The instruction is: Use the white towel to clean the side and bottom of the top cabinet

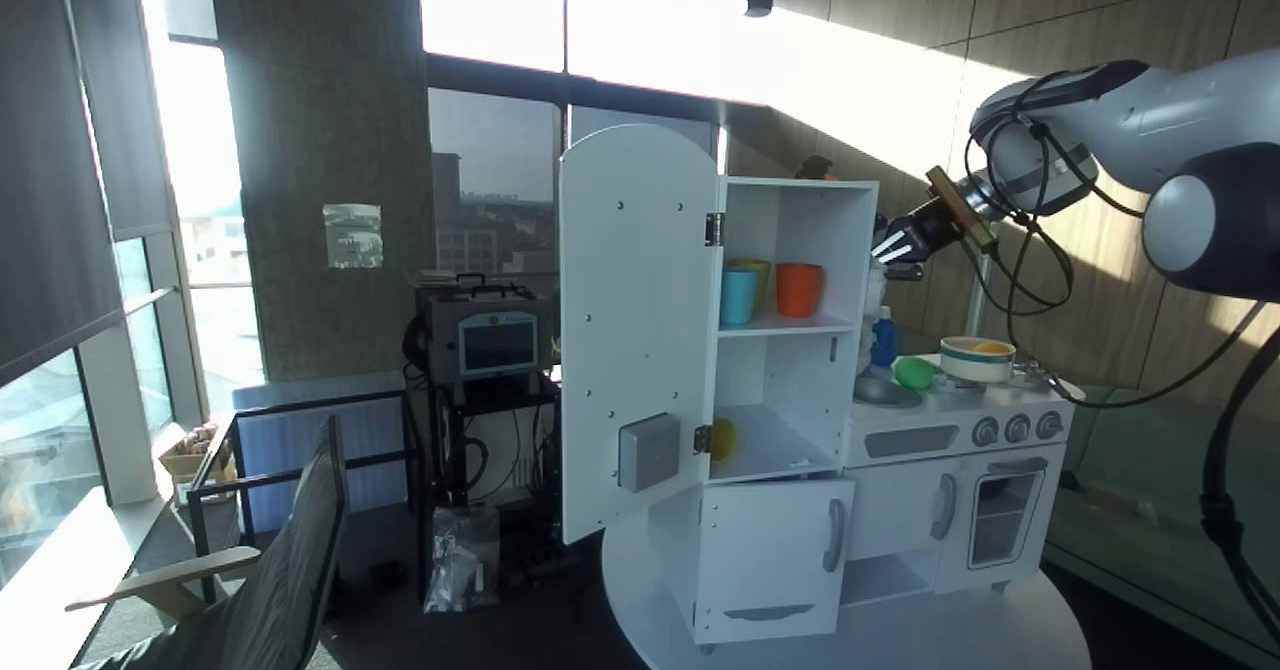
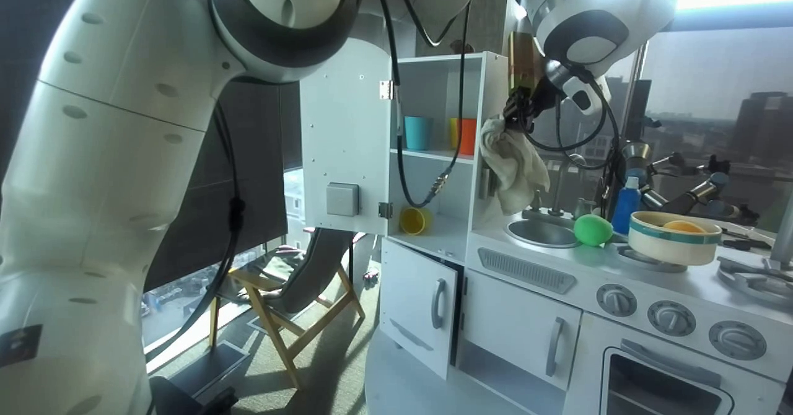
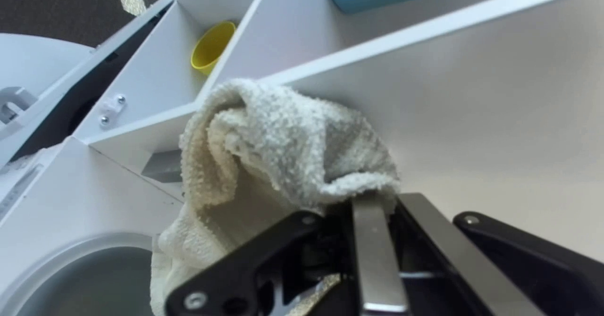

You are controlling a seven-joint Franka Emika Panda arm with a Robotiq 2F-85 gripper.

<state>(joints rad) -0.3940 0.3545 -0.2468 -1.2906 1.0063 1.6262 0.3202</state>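
Observation:
The white towel point(image 2: 514, 164) hangs bunched from my gripper point(image 2: 513, 116) beside the outer side wall of the white top cabinet point(image 2: 494, 87), above the sink. In the wrist view my gripper point(image 3: 394, 195) is shut on an edge of the towel point(image 3: 283, 139). The towel lies over or close against the cabinet side point(image 3: 481, 103) near its front edge; I cannot tell how firmly it touches. In an exterior view the gripper point(image 1: 880, 253) is at the cabinet's point(image 1: 800, 186) far side, and the towel is mostly hidden by the wall.
The cabinet door point(image 1: 640, 330) stands wide open. Cups stand on the upper shelf, among them a blue cup point(image 2: 418, 133); a yellow cup point(image 2: 415, 220) lies below. The sink point(image 2: 542, 232), a green ball point(image 2: 593, 230), a blue bottle point(image 2: 626, 207) and a pot point(image 2: 672, 248) are on the counter.

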